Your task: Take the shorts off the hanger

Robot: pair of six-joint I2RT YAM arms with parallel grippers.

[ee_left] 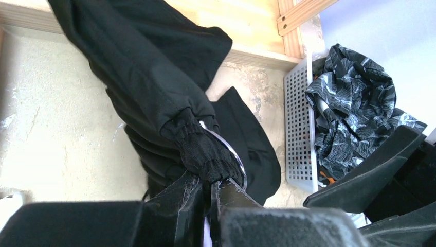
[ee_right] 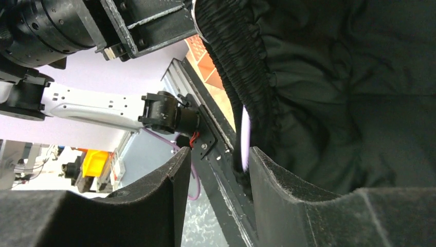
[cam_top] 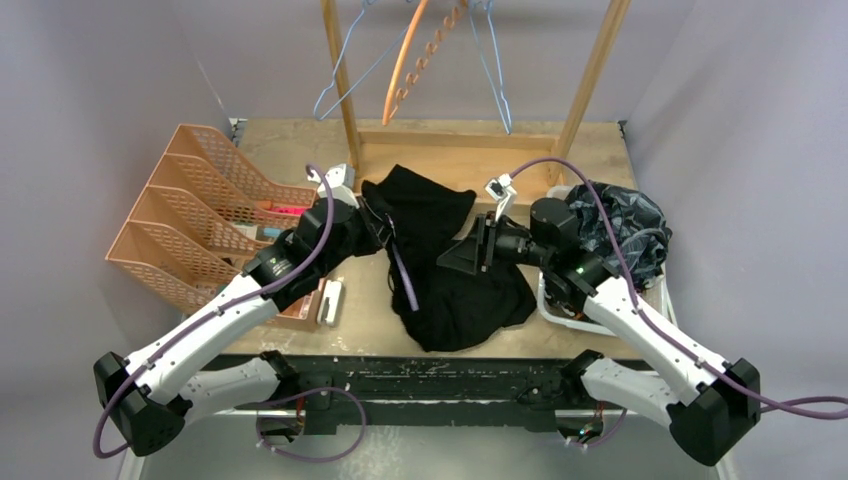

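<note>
Your left end effector (ee_left: pixel 211 186) pinches the black shorts (ee_left: pixel 154 77) by the waistband (they sprawl mid-table, reaching its near edge), while your right end effector (ee_right: pixel 216 157) stands spread beside them.

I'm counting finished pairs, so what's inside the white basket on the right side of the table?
The white basket holds dark grey camouflage shorts, heaped on top. A sliver of orange peeks out beneath them; what it belongs to, and anything else underneath, is covered.
</note>
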